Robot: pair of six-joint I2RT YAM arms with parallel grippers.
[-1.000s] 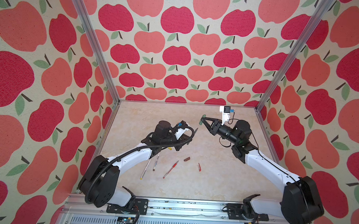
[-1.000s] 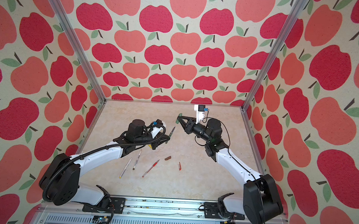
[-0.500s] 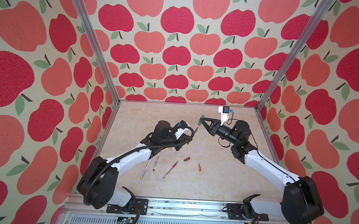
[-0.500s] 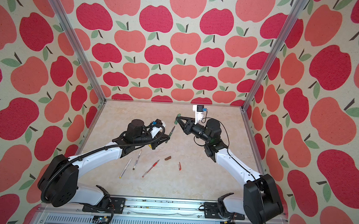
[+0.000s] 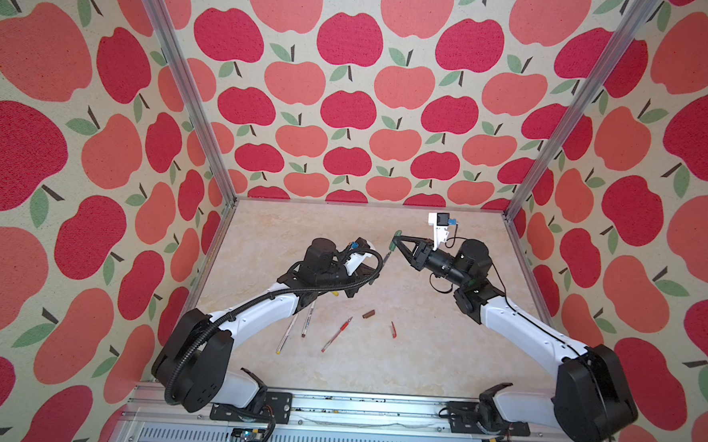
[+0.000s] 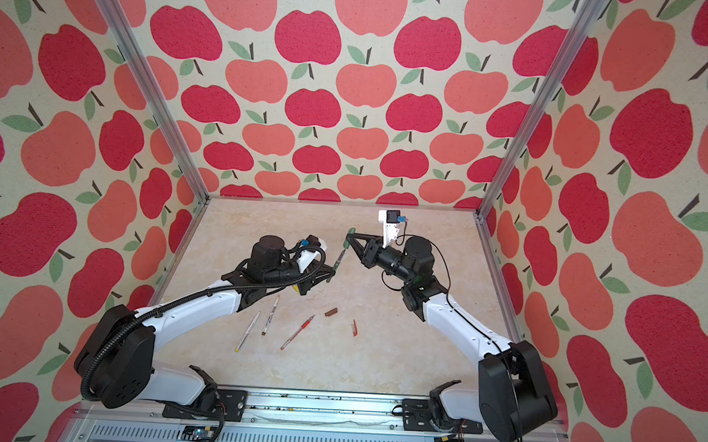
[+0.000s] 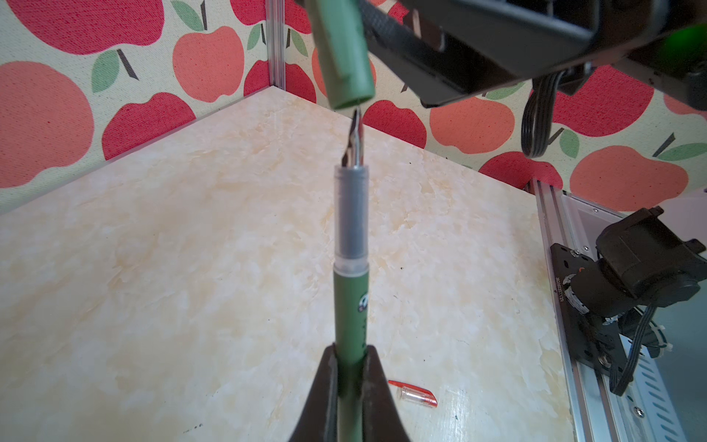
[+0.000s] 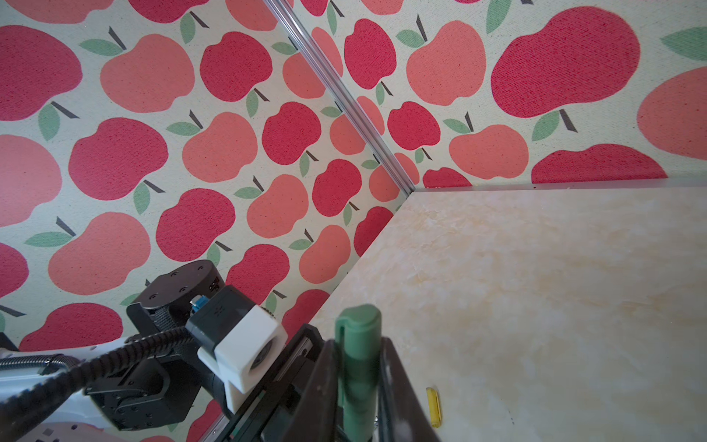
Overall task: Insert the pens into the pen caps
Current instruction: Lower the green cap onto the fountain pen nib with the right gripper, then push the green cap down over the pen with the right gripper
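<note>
In the left wrist view my left gripper (image 7: 350, 354) is shut on the lower barrel of the dark green pen (image 7: 350, 298), whose nib points away from it. My right gripper (image 8: 357, 344) is shut on the dark green cap (image 8: 357, 356). The cap's (image 7: 344, 57) open mouth sits right at the nib tip, slightly off line. In both top views pen (image 5: 383, 260) and cap (image 5: 395, 241) meet in the air over the middle of the table. On the table lie a red pen (image 5: 337, 334), two white-silver pens (image 5: 287, 334), a brown cap (image 5: 368, 313), a red cap (image 5: 393, 330) and a yellow cap (image 8: 433, 406).
Apple-patterned walls with aluminium corner posts (image 5: 557, 128) close in the marble-look table (image 5: 420, 358) on three sides. The loose pens and caps lie in front of the arms, toward the front rail (image 5: 334, 400). The yellow cap lies partly under my left arm (image 5: 264, 309).
My right gripper has edged the green cap a little to the left, closer to the pen's nib. The left arm and pen have hardly moved.
</note>
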